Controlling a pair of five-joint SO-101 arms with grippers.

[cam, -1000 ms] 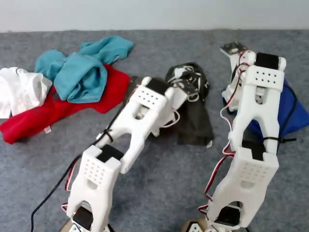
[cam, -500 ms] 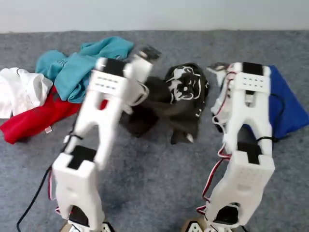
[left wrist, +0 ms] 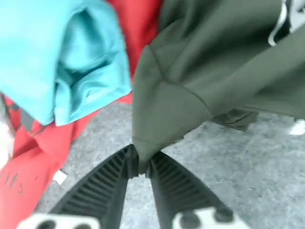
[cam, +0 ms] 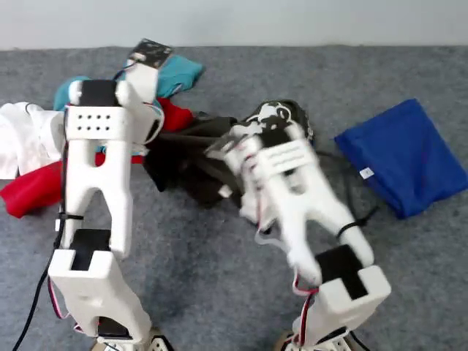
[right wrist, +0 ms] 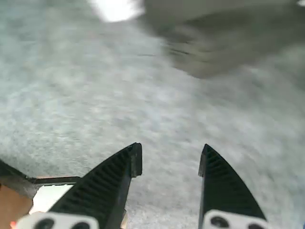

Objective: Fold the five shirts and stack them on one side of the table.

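Holding a corner of the dark shirt (left wrist: pixel 205 71) tight in the left gripper (left wrist: pixel 139 162), both black fingers squeezed on the cloth, and the corner seems lifted off the grey bench (cam: pixel 219 292). Stretched out from that pinch, with the rest bunched in the middle of the bench, just beside the red shirt (cam: pixel 29 186) and the teal shirt (left wrist: pixel 62 62). Hovering low over bare bench with nothing inside: the right gripper (right wrist: pixel 169 152), fingers spread apart, close to the dark shirt's other side. Lying flat and folded on the right side: the blue shirt (cam: pixel 402 153), well apart from the heap. Crumpled at the far left: the white shirt (cam: pixel 25 135), touching the red one.

Probably the step of pulling the dark shirt out of the heap and laying it flat for folding. One shirt looks done, four left to do.

Next, most likely: bring the right gripper down on a far corner or hem, close on it, then pull both ways until the cloth is flat. Needs care not to drag the red or teal shirt along, as both lie very near the pinched corner. Needs a firm hold too, since soft cloth can slip out.
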